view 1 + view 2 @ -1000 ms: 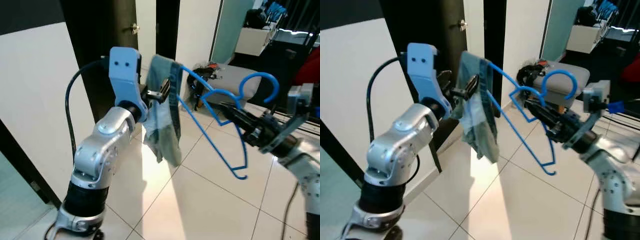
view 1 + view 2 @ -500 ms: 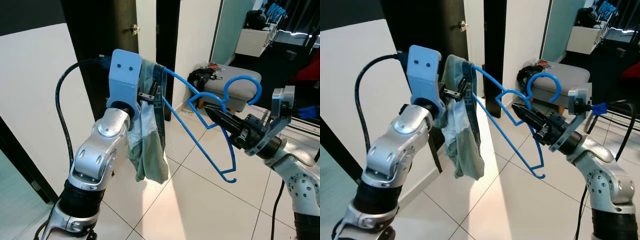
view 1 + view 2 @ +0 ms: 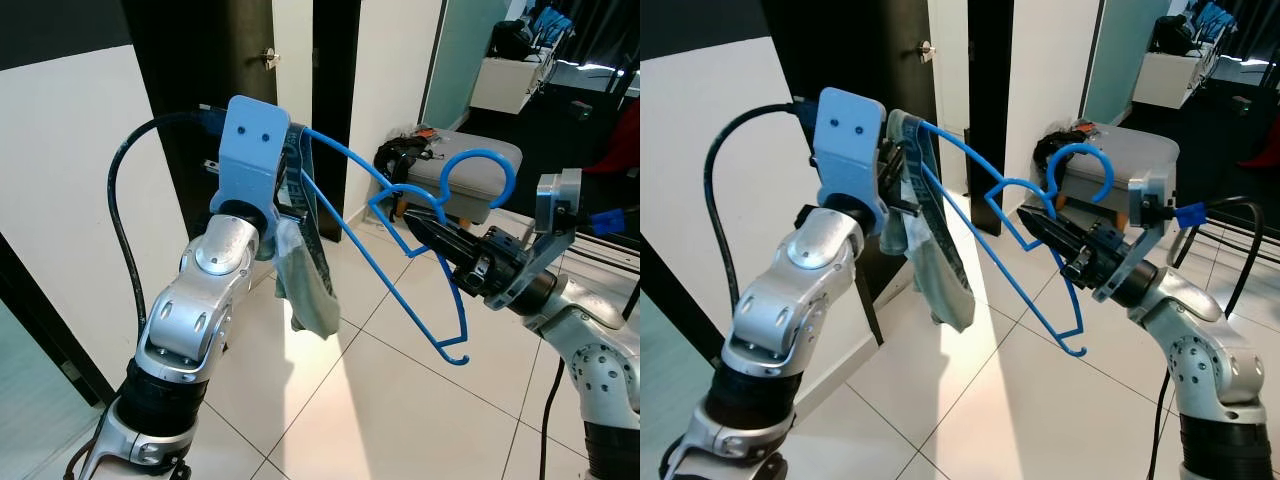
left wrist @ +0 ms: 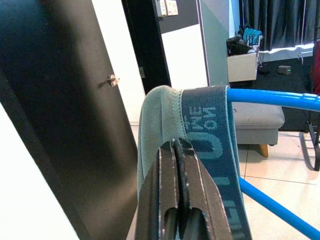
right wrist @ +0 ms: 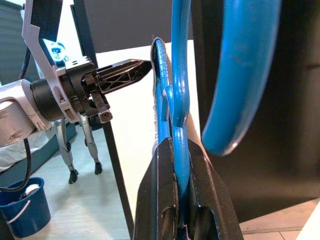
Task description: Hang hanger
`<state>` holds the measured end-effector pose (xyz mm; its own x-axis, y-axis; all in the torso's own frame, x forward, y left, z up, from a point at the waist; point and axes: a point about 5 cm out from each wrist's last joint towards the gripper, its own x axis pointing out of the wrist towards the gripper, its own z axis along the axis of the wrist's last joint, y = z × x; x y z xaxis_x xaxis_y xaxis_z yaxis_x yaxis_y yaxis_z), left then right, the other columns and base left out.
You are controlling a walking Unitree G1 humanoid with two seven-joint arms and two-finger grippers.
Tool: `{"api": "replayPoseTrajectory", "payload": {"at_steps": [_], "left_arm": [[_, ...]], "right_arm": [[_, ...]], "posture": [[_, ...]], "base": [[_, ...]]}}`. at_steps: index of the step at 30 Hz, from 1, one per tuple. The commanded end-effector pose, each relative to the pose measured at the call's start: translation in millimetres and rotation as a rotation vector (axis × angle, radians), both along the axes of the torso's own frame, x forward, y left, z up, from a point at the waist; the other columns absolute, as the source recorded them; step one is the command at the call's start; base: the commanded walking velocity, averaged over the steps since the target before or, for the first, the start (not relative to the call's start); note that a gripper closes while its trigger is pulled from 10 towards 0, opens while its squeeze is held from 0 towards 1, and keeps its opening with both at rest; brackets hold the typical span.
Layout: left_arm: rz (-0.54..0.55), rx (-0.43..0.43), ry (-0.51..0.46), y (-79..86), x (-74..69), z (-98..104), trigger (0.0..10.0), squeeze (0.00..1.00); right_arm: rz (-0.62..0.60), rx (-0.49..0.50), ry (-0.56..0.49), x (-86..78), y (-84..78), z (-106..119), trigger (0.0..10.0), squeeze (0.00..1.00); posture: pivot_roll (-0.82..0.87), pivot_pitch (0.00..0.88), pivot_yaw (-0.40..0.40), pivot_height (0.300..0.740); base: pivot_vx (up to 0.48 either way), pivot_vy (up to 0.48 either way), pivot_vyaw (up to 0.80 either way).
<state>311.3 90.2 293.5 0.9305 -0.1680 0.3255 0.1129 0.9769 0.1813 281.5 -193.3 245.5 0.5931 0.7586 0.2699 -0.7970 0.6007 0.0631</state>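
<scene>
Comparing with half a second back, I see the blue hanger (image 3: 400, 250) has slid further left, so its upper shoulder now runs through the waistband of the grey-blue garment (image 3: 305, 270), which hangs tighter against my left arm and no longer billows. My right hand (image 3: 1065, 252) is clamped on the hanger's near shoulder bar just below the hook; the right wrist view shows the wire pinched between the fingers (image 5: 165, 200). My left hand (image 4: 177, 165) has its fingers pressed together on the elastic waistband, holding it up in front of the dark door (image 3: 190, 90). I judge the garment is nearly threaded onto the hanger, but the hanging itself is not yet done: the hook is free in mid-air above the tiled floor (image 3: 400, 400).
</scene>
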Motion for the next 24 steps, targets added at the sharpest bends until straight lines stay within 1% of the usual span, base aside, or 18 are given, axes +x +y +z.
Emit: {"api": "replayPoseTrajectory", "payload": {"at_steps": [1,14,21,22,24], "left_arm": [[0.014,0.003,-0.023,1.0,-0.8,3.7,0.0,0.00],[-0.003,-0.016,-0.016,1.5,1.0,3.4,0.0,0.00],[-0.037,-0.029,-0.021,-1.0,0.5,5.0,0.0,0.00],[-0.067,-0.022,-0.023,-4.2,-1.4,4.7,2.4,0.10],[-0.067,-0.022,-0.023,-4.2,-1.4,4.7,2.4,0.10]], "right_arm": [[0.008,-0.004,-0.025,-0.6,3.8,4.9,10.0,0.00],[-0.006,-0.017,-0.017,1.4,4.6,3.0,10.0,0.00],[-0.015,-0.022,-0.017,2.6,2.8,3.6,10.0,0.00],[-0.021,-0.023,-0.019,3.4,1.8,4.4,10.0,0.00],[-0.021,-0.023,-0.019,3.4,1.8,4.4,10.0,0.00]], "posture": [[0.18,0.000,-0.004,0.740],[0.18,0.000,-0.008,0.740],[0.18,0.000,-0.009,0.740],[0.18,0.000,-0.010,0.740],[0.18,0.000,-0.010,0.740]], "base": [[0.000,0.000,0.00],[0.000,0.000,0.00],[0.000,0.000,0.00],[0.000,0.000,0.00],[0.000,0.000,0.00]]}}
